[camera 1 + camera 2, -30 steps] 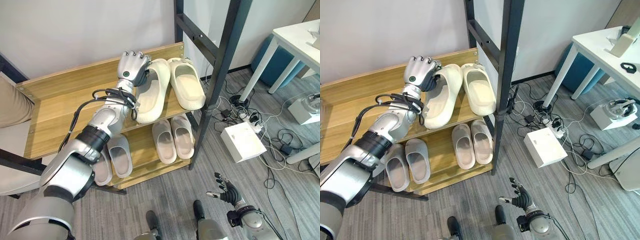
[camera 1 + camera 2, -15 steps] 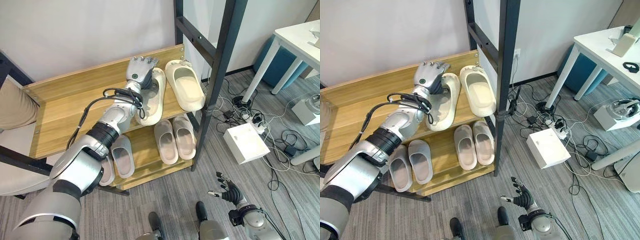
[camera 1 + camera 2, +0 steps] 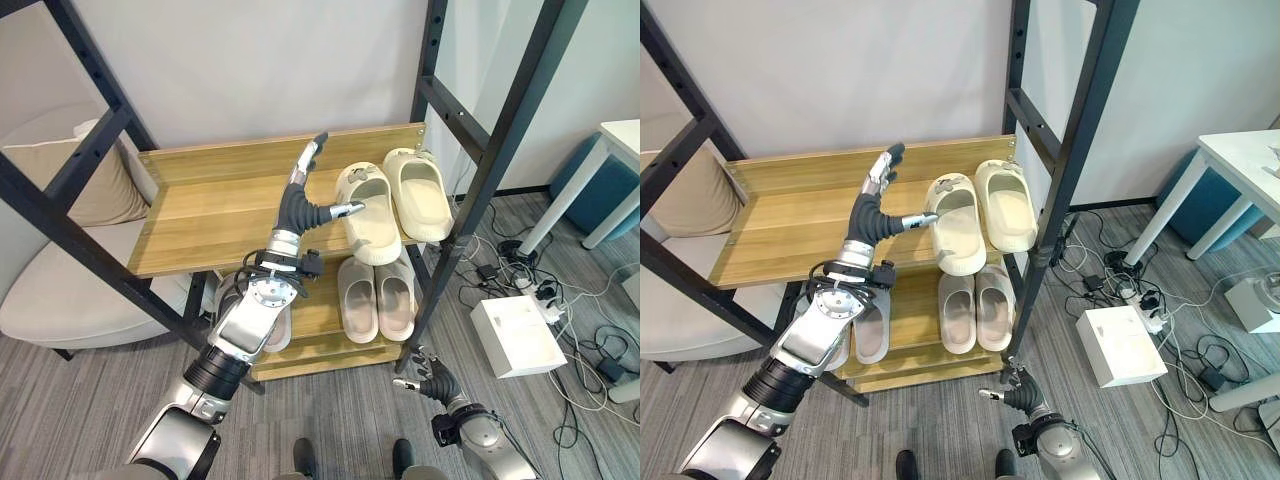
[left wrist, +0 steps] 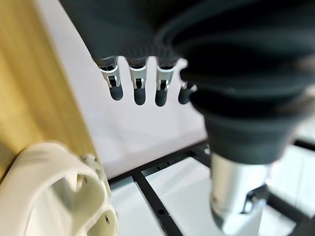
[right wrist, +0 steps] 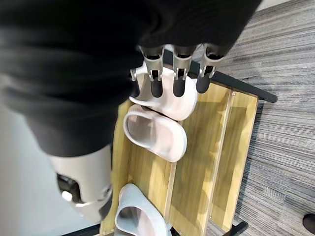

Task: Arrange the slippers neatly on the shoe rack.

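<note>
Two cream slippers [image 3: 392, 200] lay side by side at the 3 o'clock end of the shoe rack [image 3: 200, 205] top shelf. Left hand [image 3: 300, 203] hovered released, fingers straight, thumb tip just beside the nearer slipper. Right hand [image 3: 428, 377] hung relaxed near the floor [image 3: 90, 400]. Pale slippers [image 3: 378, 297] and grey slippers [image 3: 872, 330] sat below.

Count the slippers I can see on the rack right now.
6: two cream slippers on the top shelf's right; two pinkish and two grey below, partly hidden by the left arm.
</note>
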Controlling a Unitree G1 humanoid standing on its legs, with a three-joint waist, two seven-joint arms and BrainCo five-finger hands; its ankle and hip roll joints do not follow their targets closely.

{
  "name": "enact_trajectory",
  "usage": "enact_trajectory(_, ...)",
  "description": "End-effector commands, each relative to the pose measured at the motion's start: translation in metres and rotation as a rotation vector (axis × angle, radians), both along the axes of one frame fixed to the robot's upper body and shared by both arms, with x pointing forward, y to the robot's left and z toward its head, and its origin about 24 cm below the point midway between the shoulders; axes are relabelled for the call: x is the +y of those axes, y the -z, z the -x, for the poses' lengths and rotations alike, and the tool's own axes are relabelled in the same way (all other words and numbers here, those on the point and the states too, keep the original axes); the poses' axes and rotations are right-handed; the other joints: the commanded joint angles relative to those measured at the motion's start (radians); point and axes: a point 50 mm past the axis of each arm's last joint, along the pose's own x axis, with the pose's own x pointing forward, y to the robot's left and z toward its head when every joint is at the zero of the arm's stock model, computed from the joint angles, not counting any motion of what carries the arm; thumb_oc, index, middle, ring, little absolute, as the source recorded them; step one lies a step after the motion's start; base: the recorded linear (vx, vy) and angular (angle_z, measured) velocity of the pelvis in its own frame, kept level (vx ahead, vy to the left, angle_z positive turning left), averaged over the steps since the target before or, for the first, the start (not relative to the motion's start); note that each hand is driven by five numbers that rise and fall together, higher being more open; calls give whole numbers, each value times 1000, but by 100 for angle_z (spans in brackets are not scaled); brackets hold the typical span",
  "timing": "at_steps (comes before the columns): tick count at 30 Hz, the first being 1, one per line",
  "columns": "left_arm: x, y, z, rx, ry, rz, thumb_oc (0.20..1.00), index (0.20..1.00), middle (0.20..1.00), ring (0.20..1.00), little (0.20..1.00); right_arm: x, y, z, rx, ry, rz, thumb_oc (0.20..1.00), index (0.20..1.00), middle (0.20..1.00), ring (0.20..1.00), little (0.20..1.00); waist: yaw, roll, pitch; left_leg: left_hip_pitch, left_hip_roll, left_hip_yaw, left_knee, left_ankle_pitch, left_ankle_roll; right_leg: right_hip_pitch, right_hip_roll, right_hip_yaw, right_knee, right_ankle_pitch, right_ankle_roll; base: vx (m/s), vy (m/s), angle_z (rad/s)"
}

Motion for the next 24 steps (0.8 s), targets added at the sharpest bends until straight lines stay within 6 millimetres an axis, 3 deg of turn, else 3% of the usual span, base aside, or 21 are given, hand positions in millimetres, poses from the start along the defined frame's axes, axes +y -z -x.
enact_trajectory(1,-10,-27,-10,-32,160,103,1000,1000,1000,1000,1000,5,-9,-12,-52,-9,-24,1000,1000,1000,1000,1000,7,0,21,75,4,-17,1,-107,-22,27,-33,-24,2,-73,59,-20,0,23)
enact_trajectory(4,-16,-2,-7,140,277,154,1000,1000,1000,1000,1000,4,-3,-4,-6,-30,-22,1000,1000,1000,1000,1000,6,-4,10,72,6,-15,1,-105,-23,25,-36,-27,2,-67,62,-6,3,8)
enact_trajectory(10,-31,15,-11,235,318,122,1000,1000,1000,1000,1000,3,1,2,27,-54,-23,1000,1000,1000,1000,1000,-14,-6,4,77,10,2,1,-106,-25,15,-36,-11,2,-63,64,3,2,-2)
enact_trajectory(19,-41,33,-21,294,263,39,1000,1000,1000,1000,1000,0,1,3,29,-47,-16,1000,1000,1000,1000,1000,-42,-4,7,89,13,25,1,-114,-24,4,-35,12,2,-60,66,9,-1,-8)
enact_trajectory(24,-49,33,-38,270,184,-127,1000,1000,1000,1000,1000,-1,-1,1,13,-45,-16,1000,1000,1000,1000,1000,-70,1,20,89,17,42,1,-117,-27,-9,-34,29,2,-58,68,15,-10,-10)
